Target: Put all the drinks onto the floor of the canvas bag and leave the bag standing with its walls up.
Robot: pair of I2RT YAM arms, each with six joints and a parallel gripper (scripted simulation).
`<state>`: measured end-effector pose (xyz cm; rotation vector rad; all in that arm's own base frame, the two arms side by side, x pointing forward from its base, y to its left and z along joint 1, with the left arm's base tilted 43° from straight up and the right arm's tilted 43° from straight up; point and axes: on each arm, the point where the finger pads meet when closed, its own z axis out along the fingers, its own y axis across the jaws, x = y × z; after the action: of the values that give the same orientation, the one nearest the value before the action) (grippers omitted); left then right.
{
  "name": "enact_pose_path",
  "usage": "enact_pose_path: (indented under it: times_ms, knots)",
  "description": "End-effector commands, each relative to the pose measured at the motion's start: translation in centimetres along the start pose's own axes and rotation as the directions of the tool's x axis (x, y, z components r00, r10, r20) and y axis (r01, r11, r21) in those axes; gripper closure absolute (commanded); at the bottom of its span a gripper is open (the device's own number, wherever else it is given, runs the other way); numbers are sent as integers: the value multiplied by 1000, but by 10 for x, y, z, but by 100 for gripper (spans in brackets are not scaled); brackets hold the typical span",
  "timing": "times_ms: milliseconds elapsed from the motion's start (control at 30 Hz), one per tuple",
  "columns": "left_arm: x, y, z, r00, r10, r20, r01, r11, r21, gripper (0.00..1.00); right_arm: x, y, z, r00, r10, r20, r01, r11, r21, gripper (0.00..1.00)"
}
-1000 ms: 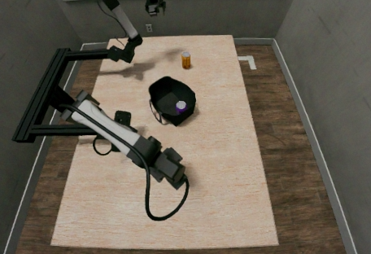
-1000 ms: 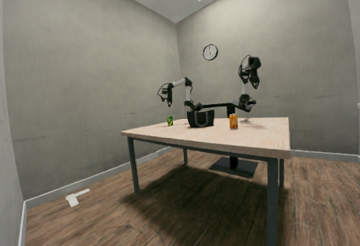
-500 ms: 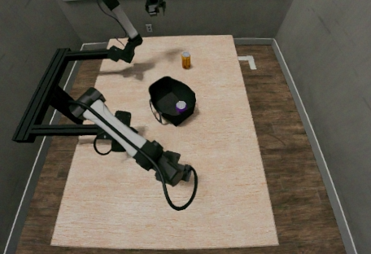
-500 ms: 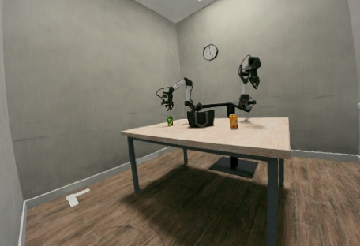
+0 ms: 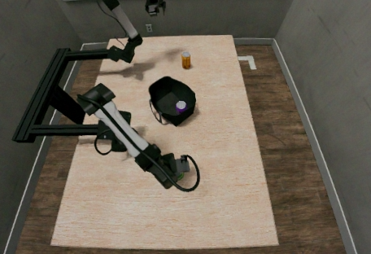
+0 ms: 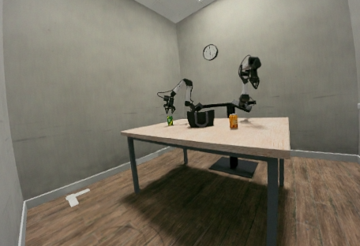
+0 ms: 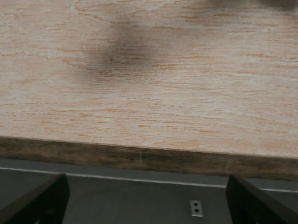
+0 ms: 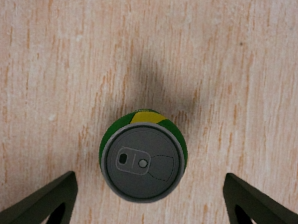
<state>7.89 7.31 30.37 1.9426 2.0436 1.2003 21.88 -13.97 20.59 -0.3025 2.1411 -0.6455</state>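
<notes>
Over the table (image 5: 220,203) (image 6: 205,136) (image 7: 150,95) (image 8: 225,60). My right gripper (image 5: 185,164) (image 6: 170,110) (image 8: 149,180) points down above the green can (image 5: 180,176) (image 6: 170,121) (image 8: 142,162), fingers spread, nothing grasped; the can stands upright on the wood. My left gripper (image 5: 156,10) (image 6: 256,84) (image 7: 147,183) is up high near the table's edge, released and holding nothing. Bag (image 5: 172,99) (image 6: 200,118): black, walls up, between the green can and the orange can (image 5: 185,60) (image 6: 234,121), also upright on the table. Purple can (image 5: 181,106): inside the bag, silver top showing.
</notes>
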Motion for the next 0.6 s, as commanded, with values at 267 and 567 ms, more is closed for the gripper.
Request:
enact_pose_path:
  times_ms: [267,567]
  knots:
    - [1,0,-7,1000,-4,-9,4,1000,-14,14,-10,8,3,996,-21,86,25,999,-45,16]
    - [1,0,-7,1000,-4,-9,4,1000,-14,14,-5,6,12,998,-8,68,11,999,-41,16]
